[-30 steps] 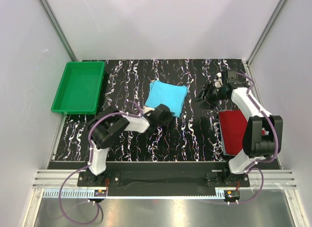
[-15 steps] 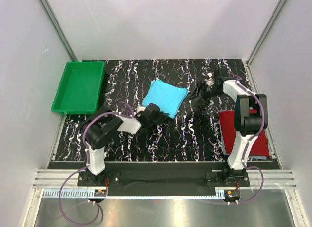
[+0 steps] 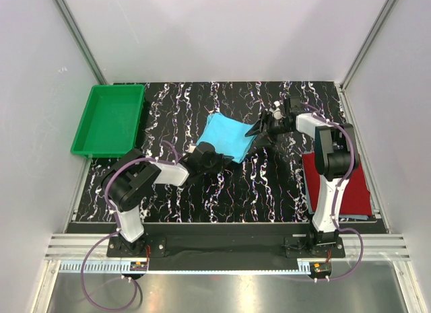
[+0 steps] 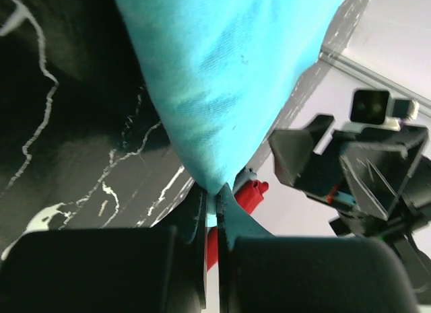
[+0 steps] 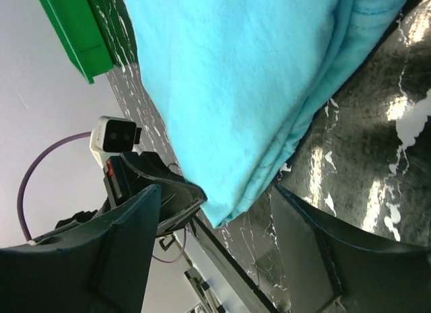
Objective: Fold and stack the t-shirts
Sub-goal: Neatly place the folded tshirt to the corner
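**Left pincer clamped on the turquoise tee, right pincer wide at its far-right side**

Your left pincer [image 4: 214, 200] is closed tight on the near-right corner of the turquoise t-shirt [image 3: 227, 136]. In the left wrist view the jaws meet with only a thin fold of cloth between them, and the fabric fans out from that pinch.

Your right pincer [image 3: 258, 132] stands wide apart at the shirt's right edge and grips nothing. In the right wrist view its two fingers [image 5: 121, 252] sit either side of the layered corner of the cloth, and you cannot see either one pressing on it.

The turquoise t-shirt lies folded on the table [image 3: 269, 185] about midway across, a little toward the far side, between the two pincers.

The dark red t-shirt [image 3: 358, 192] lies flat as a folded rectangle at the near right of the table. Your right arm crosses over part of it.

The green tray [image 3: 84, 121] sits at the far left, well apart from both shirts.
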